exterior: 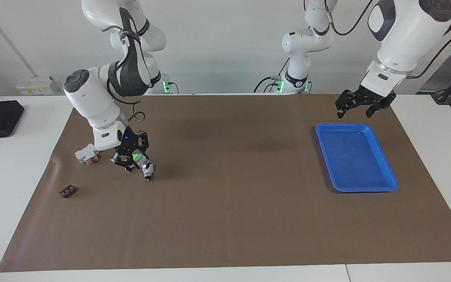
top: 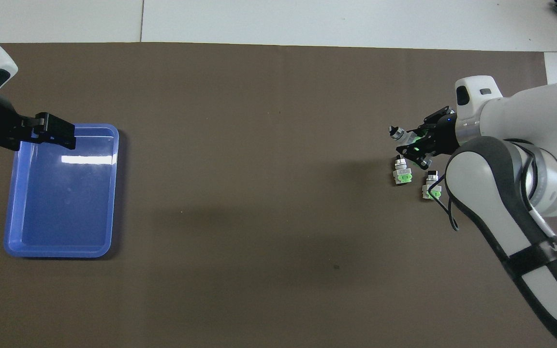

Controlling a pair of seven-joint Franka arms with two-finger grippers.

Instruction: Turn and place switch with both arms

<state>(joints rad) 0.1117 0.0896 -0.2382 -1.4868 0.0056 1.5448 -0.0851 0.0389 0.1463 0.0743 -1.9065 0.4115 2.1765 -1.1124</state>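
The right gripper (exterior: 131, 158) hung low over the table (exterior: 225, 219) at the right arm's end, its fingers closed on the switch (top: 405, 138). The switch was tilted, black knob pointing away from the arm, green face showing between the fingers in both views. It was clear of the table, so the pick looked complete.

Two more switches lay on the table below the gripper: one (top: 402, 173) just under the held switch, another (top: 431, 188) nearer to the robots, partly covered by the arm in the overhead view. In the facing view only one knob (exterior: 147, 174) showed clearly beneath the gripper.

The left gripper (exterior: 356, 107) waited over the table beside the blue tray (exterior: 386, 182), at the tray's edge farthest from the robots. Its fingers were apart and held nothing. The tray held nothing.

A white block with a red part (exterior: 87, 154) and a small dark piece (exterior: 67, 191) lay toward the right arm's end of the table, untouched.

Judgement: only the grasp and lift were done. Carrying toward the middle, turning the switch between both arms and placing it, presumably in the tray, were still left.
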